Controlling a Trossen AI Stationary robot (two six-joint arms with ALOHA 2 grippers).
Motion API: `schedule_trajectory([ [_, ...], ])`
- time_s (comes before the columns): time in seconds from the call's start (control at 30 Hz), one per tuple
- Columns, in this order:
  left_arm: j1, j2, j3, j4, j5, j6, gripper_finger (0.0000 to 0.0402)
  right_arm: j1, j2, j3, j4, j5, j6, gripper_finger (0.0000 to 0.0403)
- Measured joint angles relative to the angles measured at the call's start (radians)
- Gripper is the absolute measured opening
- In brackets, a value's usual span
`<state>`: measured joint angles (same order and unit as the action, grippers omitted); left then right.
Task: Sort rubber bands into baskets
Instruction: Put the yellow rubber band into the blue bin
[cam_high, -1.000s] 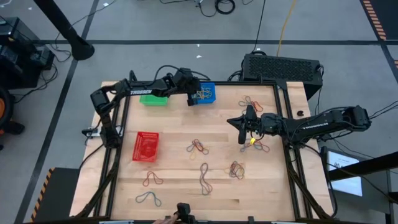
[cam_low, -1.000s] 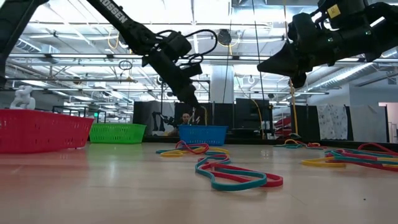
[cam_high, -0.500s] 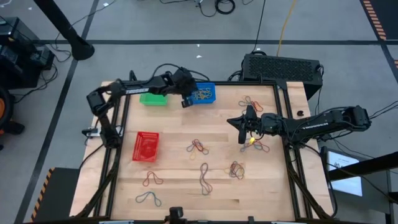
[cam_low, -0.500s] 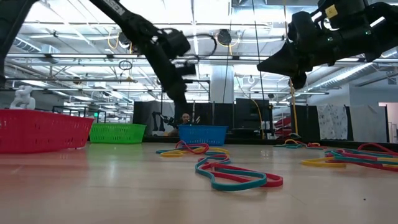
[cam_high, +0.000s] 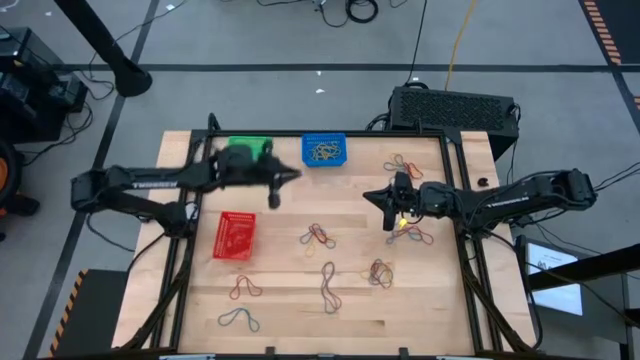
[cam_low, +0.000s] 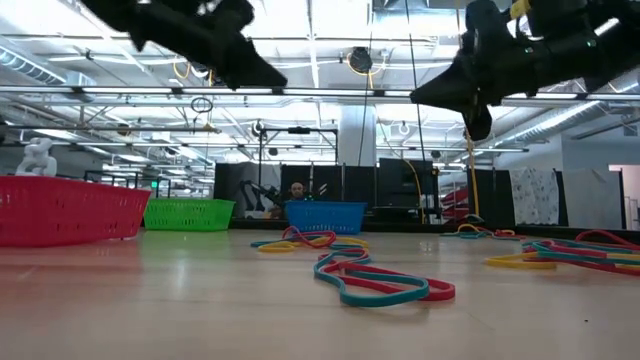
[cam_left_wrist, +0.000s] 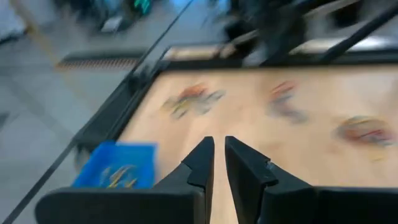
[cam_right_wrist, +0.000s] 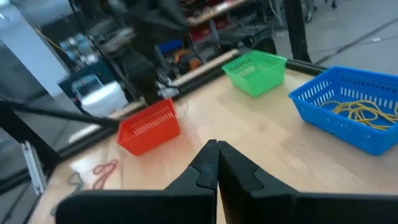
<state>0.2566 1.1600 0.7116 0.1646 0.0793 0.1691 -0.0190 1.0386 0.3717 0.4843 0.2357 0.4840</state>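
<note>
Left end effector (cam_high: 275, 190): fingers (cam_left_wrist: 202, 163) nearly together with a slim gap, nothing between them that we can see, hovering over bare desk (cam_high: 290, 280) between the green basket (cam_high: 247, 153) and red basket (cam_high: 234, 236). Right end effector (cam_high: 391, 212): shut, yellow rubber band (cam_high: 405, 224) hanging from it. Blue basket (cam_high: 324, 150) has yellow bands; green looks empty, the red one's contents we can't tell. We judge it early: several clusters of rubber bands (cam_high: 320, 236) are still loose.

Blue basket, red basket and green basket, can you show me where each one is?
blue basket (cam_high: 324, 151), high view, on the yellow bands inside it.
red basket (cam_high: 235, 236), high view, its mesh floor.
green basket (cam_right_wrist: 256, 72), right wrist view, its front wall.
</note>
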Motion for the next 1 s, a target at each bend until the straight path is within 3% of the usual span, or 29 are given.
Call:
schedule_trajectory([
  [0.07,-0.054,-0.022,-0.061,0.092,0.003,-0.005,0.0047,-0.012,0.0,0.064,-0.167,0.042,-0.006,0.0],
  [0.2,-0.129,-0.024,-0.113,0.163,0.002,-0.003,0.0047,-0.107,0.02,0.25,-0.676,0.183,0.068,0.0],
  [0.33,-0.157,-0.02,-0.114,0.161,0.0,0.053,0.0047,-0.253,0.076,0.401,-1.017,0.211,0.073,0.0],
  [0.63,-0.159,-0.007,-0.129,0.151,0.028,0.103,0.0047,-0.509,0.291,0.474,-1.073,0.024,-0.131,0.0023],
  [0.83,-0.143,-0.002,-0.157,0.166,0.044,0.134,0.0047,-0.572,0.457,0.48,-1.082,-0.081,-0.214,0.0091],
  [1.0,-0.119,-0.002,-0.157,0.167,0.047,0.144,0.0047,-0.583,0.544,0.527,-1.09,-0.075,-0.245,0.0149],
])
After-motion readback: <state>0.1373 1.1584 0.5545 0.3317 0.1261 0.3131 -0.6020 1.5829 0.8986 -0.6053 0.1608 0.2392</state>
